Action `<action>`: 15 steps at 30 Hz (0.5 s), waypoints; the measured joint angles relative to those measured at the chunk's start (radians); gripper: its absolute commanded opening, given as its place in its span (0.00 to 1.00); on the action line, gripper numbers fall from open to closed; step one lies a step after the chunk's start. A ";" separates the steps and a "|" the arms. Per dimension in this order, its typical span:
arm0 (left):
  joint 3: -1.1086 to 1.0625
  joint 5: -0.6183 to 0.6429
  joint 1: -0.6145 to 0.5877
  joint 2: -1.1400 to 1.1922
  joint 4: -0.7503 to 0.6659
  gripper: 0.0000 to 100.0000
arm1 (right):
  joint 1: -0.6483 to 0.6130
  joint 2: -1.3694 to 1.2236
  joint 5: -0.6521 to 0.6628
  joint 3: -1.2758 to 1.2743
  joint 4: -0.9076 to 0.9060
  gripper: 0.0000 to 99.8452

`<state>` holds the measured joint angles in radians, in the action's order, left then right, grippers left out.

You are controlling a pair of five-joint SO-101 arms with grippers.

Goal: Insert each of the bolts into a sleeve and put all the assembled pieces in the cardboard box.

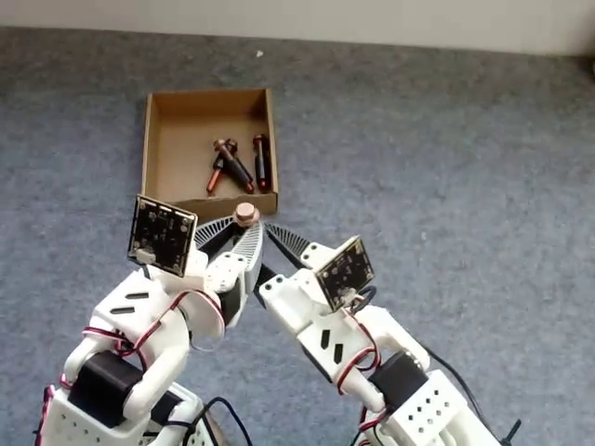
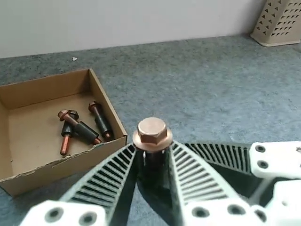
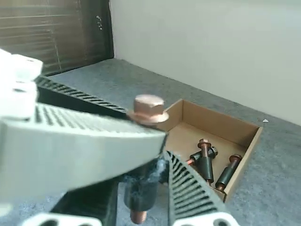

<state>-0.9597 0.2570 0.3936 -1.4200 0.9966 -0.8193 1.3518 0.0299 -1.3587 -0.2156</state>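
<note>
Closest to me: my L fingers (image 2: 110,181) are pinched on the black sleeve (image 2: 153,165), one each side, w/ the copper bolt (image 2: 151,133) standing upright in it, hex head seated on the sleeve's top. My R fingers (image 3: 188,188) come in from the opposite side and sit snug on the same sleeve lower down. The bolt's tip pokes out underneath, so I judge it's fully thru. The two-sided hold makes sense: one set steadies the sleeve while the other seats the bolt, and keeping it upright stops the bolt sliding back out. The piece is held up off the worktop (image 1: 446,167) as far as I can tell, just in front of the box's near wall.

Next out: the box (image 1: 210,94), open top, right ahead of both fingertips. That makes a short carry, prob. why assembly happens here. Inside lie finished pieces (image 1: 237,165), bolts in sleeves: 2 crossed, 1 alongside nr the wall on my R.

My read: insertion looks done for this one. What's left is for one set of fingers to let go so the other can lift it over the near wall and drop it in. Risk: an uneven release could tip the piece or snag it on the cardboard edge.
</note>
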 measured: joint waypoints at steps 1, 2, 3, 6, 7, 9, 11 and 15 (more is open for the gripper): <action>-0.006 -0.003 -0.005 -0.002 0.000 0.23 | 0.006 0.000 0.000 0.000 0.000 0.01; -0.008 -0.003 -0.017 0.000 0.000 0.23 | 0.012 0.000 0.003 0.002 0.000 0.01; -0.009 -0.006 -0.031 0.000 0.000 0.24 | 0.014 -0.002 0.003 0.000 0.000 0.01; -0.012 -0.011 -0.069 -0.009 0.000 0.24 | 0.040 -0.002 0.003 0.000 0.000 0.01; -0.012 -0.012 -0.080 -0.006 0.000 0.24 | 0.051 -0.002 0.003 0.000 0.000 0.01; -0.012 -0.015 -0.104 0.000 0.018 0.24 | 0.074 -0.002 0.003 -0.008 -0.003 0.01; -0.012 -0.018 -0.133 -0.015 0.040 0.23 | 0.095 0.000 0.003 -0.021 -0.038 0.01; -0.034 -0.018 -0.218 -0.104 0.104 0.23 | 0.138 -0.002 -0.005 -0.054 -0.164 0.01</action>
<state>-0.9935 0.2386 0.1757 -1.5244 1.1009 -0.6813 1.3502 0.0253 -1.4124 -0.3798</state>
